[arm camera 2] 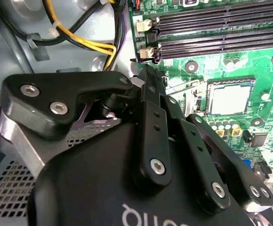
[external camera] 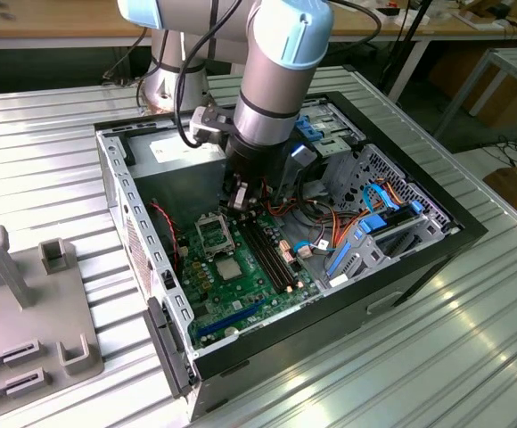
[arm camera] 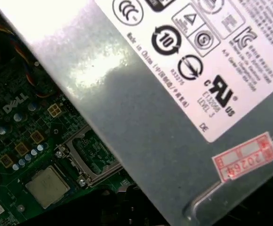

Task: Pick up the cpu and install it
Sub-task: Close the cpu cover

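The cpu [external camera: 229,269] is a small grey square with a dark border. It lies flat on the green motherboard [external camera: 258,285], in the open socket [external camera: 214,234]. Both wrist views show the cpu [arm camera 2: 228,100] [arm camera: 47,187] in the socket [arm camera: 92,157]. My gripper [external camera: 238,198] hangs inside the case above the socket's far edge, close to the power supply, and apart from the cpu. In the second wrist view its black fingers [arm camera 2: 148,89] meet at the gripper's tip [arm camera 2: 146,75] with nothing seen between them.
The grey power-supply box [arm camera: 174,94] stands right behind the gripper. Long black memory slots [arm camera 2: 212,33] run beside the socket. Yellow and black cables [arm camera 2: 80,42], orange and blue cables [external camera: 330,241] and drive bays [external camera: 383,223] crowd the case. A grey fixture [external camera: 27,303] sits at the exterior view's left.
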